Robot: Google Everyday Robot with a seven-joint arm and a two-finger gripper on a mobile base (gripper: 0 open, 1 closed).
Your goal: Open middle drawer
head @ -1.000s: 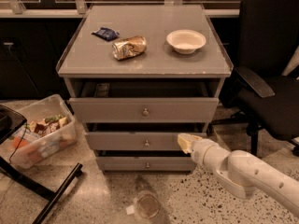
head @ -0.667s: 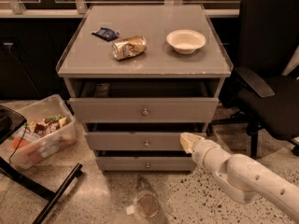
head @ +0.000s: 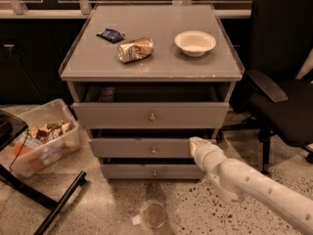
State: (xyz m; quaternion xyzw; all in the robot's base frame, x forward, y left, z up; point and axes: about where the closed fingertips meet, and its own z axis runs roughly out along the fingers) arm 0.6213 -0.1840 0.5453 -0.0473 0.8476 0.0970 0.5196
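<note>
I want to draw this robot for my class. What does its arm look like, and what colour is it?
The arm is creamy white, round and smooth like a fat tube, with a row of tiny dark dots along it. It gets thinner near the gripper, which looks pale yellowish and sits at the right end of the middle drawer. No cables or writing show.

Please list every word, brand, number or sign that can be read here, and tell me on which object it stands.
No text can be read.
Crushed can: print too blurred to read.
Blue packet: too small to read.
Packets in the plastic bin: unreadable.
Middle drawer, and the gripper at its right end: no markings visible.
</note>
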